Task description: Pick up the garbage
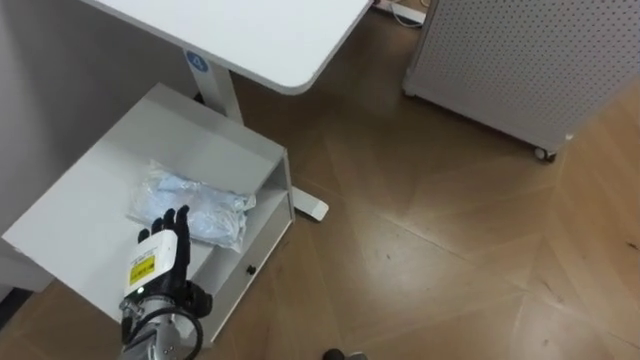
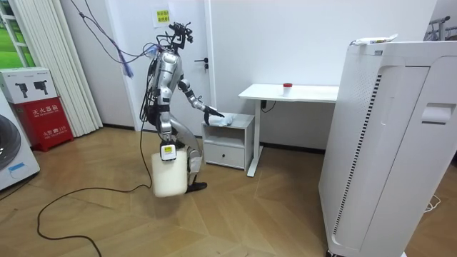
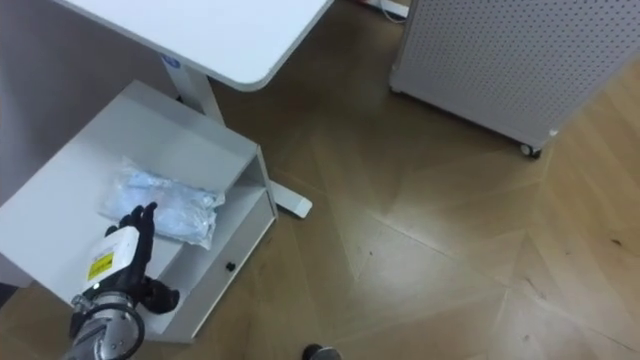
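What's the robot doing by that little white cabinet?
The robot stands beside a low white cabinet next to a desk, picking up rubbish. Its left hand reaches out, fingers open, to a crumpled plastic bag lying on the cabinet top. The fingertips are at the bag's near edge, but the bag is not yet grasped. Its right hand hangs low by its legs, at the top of what looks like a white bin.

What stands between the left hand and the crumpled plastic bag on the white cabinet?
Nothing visible does. The left hand is open above the cabinet top. Its fingertips are right at the near edge of the crumpled plastic bag, with no other thing between them.
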You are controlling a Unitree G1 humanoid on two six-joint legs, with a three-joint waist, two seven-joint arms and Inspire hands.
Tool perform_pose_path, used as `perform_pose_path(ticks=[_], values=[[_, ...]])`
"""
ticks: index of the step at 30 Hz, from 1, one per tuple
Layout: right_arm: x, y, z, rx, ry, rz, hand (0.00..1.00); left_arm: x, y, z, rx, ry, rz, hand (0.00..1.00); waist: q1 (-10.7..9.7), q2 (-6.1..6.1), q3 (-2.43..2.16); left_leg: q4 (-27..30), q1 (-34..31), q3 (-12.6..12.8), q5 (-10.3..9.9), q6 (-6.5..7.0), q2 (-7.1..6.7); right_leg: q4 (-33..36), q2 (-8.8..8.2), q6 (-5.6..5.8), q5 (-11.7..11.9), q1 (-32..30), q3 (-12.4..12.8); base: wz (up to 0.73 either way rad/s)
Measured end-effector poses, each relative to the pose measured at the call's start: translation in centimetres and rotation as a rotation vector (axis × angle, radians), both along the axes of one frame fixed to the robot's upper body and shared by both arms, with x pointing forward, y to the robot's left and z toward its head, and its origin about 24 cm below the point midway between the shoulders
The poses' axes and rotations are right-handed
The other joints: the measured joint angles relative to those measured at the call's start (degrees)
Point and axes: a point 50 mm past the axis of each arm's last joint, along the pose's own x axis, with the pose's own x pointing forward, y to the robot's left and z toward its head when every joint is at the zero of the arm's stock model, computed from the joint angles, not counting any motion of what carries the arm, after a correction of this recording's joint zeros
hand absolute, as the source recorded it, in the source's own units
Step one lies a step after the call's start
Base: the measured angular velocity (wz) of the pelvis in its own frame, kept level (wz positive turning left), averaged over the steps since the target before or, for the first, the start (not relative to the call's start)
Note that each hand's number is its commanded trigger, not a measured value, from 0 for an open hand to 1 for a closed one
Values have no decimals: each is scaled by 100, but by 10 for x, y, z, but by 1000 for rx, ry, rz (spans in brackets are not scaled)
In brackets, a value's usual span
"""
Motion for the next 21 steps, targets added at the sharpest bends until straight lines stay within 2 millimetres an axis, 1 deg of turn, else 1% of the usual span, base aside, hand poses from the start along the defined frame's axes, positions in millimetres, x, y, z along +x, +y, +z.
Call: perform_pose_path(ticks=[1, 2, 7, 8, 9, 11, 13, 15, 17, 21], values=[[2, 1, 1, 4, -9, 1, 100, 0, 0, 0, 6, 7, 0, 0, 0, -2, 1, 19, -66, -2, -1, 2, -1, 18, -4, 4, -2, -67, 2, 0], [4, 2, 1, 13, -18, -7, 100, 0, 0, -1, 15, 14, -3, 0, 2, -16, 11, 55, -121, -1, -2, 1, -1, 65, -7, -12, -5, -129, 11, 0], [9, 6, 2, 42, -47, -32, 100, 1, -1, -1, 30, 33, -17, 0, -8, -23, 16, 145, -293, -21, -17, -7, 19, 134, -10, -29, -13, -292, 4, 1], [9, 7, 2, 41, -49, -36, 100, 1, -1, -1, 35, 31, -20, 0, -23, -25, 17, 185, -321, -44, -34, -15, 15, 175, -15, -28, -38, -315, 0, 0], [9, 7, 2, 41, -52, -36, 100, 1, 0, -1, 39, 30, -21, 0, -27, -24, 17, 212, -346, -58, -60, 7, 19, 187, -11, -28, -46, -330, -8, 0], [10, 8, 2, 43, -53, -32, 100, 3, 0, 2, 58, 17, -28, 0, -29, -24, 17, 294, -435, -98, -89, 5, 56, 215, 4, -38, -57, -377, -48, 3], [10, 8, 2, 39, -54, -36, 100, 8, -1, 9, 74, -32, -25, 0, -36, -19, 16, 443, -629, -188, -114, -4, 62, 308, 3, -45, -81, -511, -89, 11], [10, 7, 2, 35, -56, -42, 100, 14, -2, 17, 83, -78, -20, 0, -40, -19, 16, 558, -773, -211, -122, -18, 63, 413, -4, -41, -93, -633, -91, 10], [10, 7, 2, 29, -58, -48, 100, 18, -4, 24, 102, -128, -17, 0, -44, -20, 15, 693, -883, -225, -177, -15, 68, 534, -16, -42, -132, -745, -90, 2], [10, 6, 2, 33, -58, -62, 100, 23, -4, 31, 119, -189, -8, 0, -76, -17, 15, 856, -960, -268, -255, -1, 84, 681, -20, -25, -207, -804, -84, 1]])
